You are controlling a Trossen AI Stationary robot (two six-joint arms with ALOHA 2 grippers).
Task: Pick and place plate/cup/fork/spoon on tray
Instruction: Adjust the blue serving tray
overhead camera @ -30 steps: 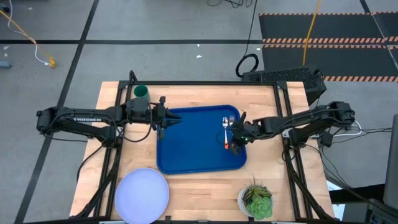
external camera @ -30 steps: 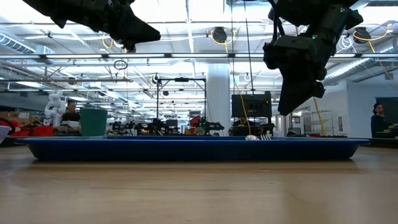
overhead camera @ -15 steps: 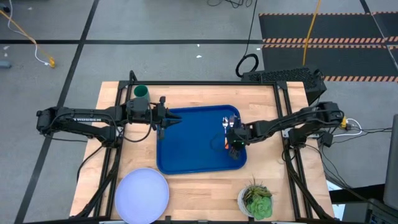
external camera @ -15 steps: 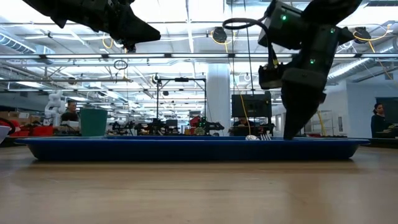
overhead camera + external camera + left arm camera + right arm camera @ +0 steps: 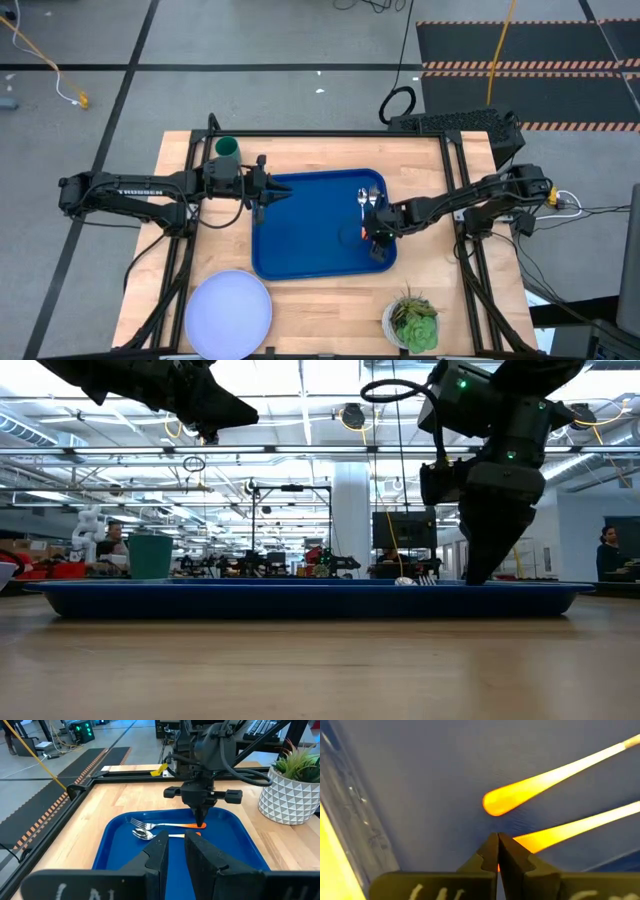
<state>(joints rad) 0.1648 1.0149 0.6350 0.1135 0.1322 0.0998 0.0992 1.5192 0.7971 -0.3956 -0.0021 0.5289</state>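
You have one tray, one fork, one spoon, one plate, one cup, one potted plant, two grippers.

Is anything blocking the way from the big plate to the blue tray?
Nothing visible does. The plate lies on bare table at the near left corner, and only wood shows between it and the tray. The fork and spoon lie at the tray's right side.
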